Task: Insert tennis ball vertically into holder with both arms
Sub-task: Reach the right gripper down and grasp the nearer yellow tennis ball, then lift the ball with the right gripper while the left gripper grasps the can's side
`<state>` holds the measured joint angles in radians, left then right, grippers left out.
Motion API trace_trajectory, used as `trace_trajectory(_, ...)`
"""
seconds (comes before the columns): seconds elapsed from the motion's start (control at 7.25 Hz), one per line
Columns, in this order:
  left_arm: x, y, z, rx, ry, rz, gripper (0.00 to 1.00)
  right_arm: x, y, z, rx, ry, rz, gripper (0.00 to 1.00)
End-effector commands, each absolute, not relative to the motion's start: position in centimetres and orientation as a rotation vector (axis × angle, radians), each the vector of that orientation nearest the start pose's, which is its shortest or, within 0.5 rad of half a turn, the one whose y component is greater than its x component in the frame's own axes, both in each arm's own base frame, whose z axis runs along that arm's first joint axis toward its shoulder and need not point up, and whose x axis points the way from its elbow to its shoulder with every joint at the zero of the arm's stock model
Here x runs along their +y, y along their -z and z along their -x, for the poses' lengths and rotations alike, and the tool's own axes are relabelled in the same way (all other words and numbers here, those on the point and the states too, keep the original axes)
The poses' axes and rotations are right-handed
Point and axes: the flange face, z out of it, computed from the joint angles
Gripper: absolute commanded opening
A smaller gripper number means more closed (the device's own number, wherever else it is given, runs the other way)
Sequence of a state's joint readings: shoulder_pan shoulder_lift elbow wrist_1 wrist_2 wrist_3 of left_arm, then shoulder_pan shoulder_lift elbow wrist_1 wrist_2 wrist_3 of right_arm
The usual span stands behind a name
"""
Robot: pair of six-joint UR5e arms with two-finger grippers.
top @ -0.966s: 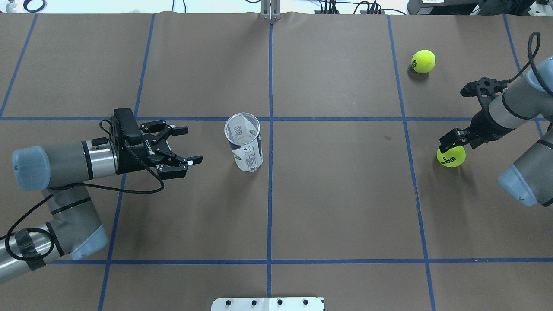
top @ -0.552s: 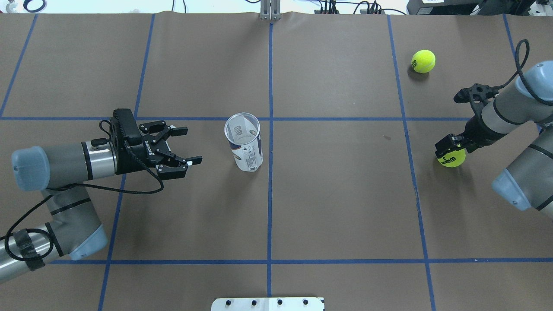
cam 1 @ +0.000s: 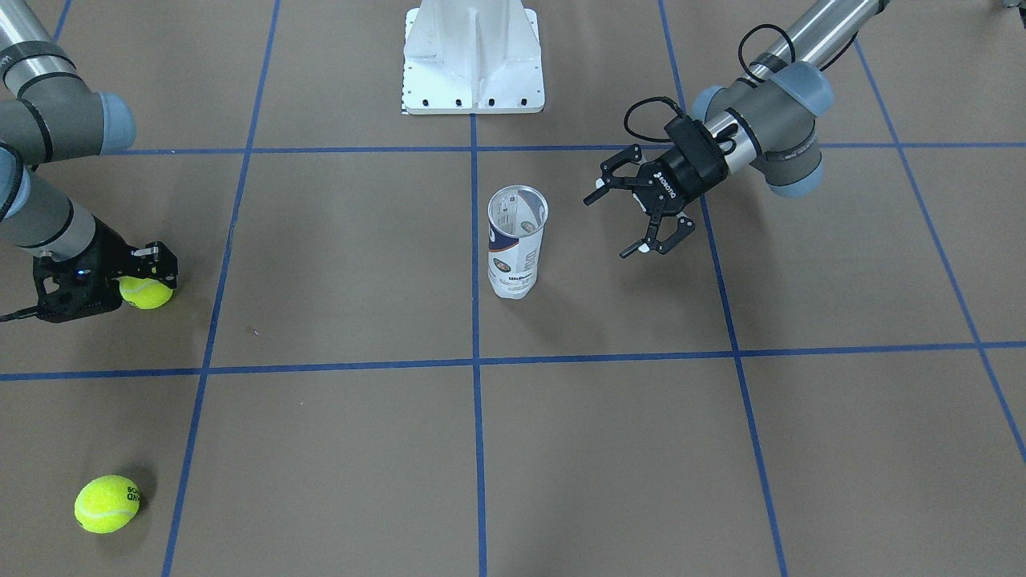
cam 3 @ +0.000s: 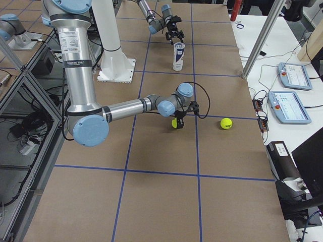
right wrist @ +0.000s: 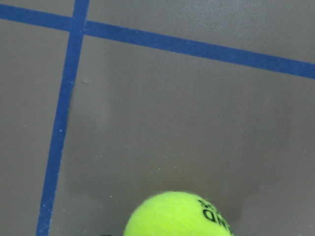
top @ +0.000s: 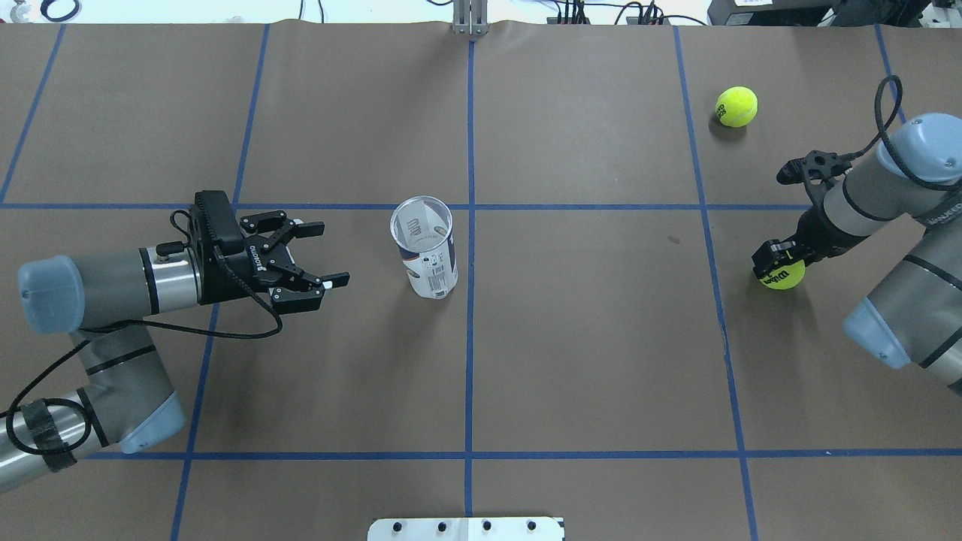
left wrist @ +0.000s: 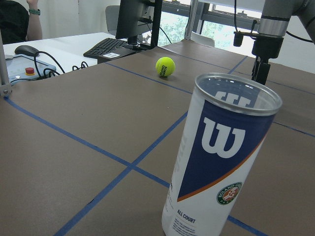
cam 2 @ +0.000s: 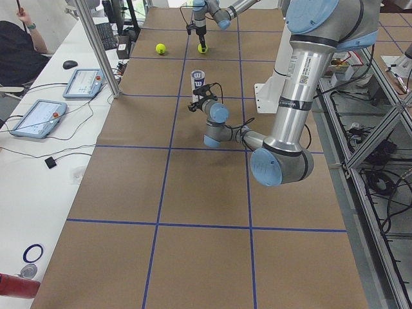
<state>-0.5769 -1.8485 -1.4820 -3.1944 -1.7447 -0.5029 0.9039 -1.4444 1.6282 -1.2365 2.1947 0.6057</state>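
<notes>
Two tennis balls lie on the brown table (top: 586,338), both in my right half and well apart from the holder (top: 425,252). The holder is the clear Wilson tube with the navy-and-white label. It stands upright, metal-rimmed mouth up, just on my left of the central blue tape line (top: 470,338) and just on my side of the cross line. My left gripper (top: 331,252) hangs level above the table, fingers spread wide and aimed at the tube's side. It is near the tube but touches nothing. The left wrist camera shows the white "W" on the label close up, with the far ball small behind it. My right gripper (top: 778,259) points down over the nearer tennis ball (top: 782,278), which bears black lettering. In the front-facing view one black finger sits against the ball's upper side and the gripper body covers the other side, so the fingers straddle it. I cannot tell whether they press on the ball or only bracket it. The right wrist camera shows only the top of the ball at the bottom edge and no fingers. The second tennis ball (top: 736,106) rests alone farther out from me, beyond the next cross line. The white base plate (cam 1: 473,56) sits at my edge of the table, on the centre line.
</notes>
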Motion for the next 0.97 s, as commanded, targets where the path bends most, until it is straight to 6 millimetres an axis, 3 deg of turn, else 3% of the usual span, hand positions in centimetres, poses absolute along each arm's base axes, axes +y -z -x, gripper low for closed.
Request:
trace_trajectory(0.0, -41.0, -37.8, -41.7, 1.338, -0.504, -1.257, 0.99, -50.2, -51.2, 29.0, -0.793, 0.225, -0.088, 0.00)
trace_trajectory(0.41, -41.5, -38.6, -42.7, 1.319, -0.511, -1.240, 0.99, -53.0, -47.6, 25.2, -0.884, 0.180, -0.116, 0.00)
trace_trajectory(0.55, -40.9, -39.2, -43.8, 1.322, -0.526, -1.220, 0.98, -54.1, -45.7, 24.6, -0.921, 0.181, -0.130, 0.00)
trace_trajectory(0.83, -41.1, -37.5, -47.4, 1.346, -0.541, -1.216, 0.98, -54.9, -43.8, 24.7, -0.939, 0.185, -0.155, 0.00)
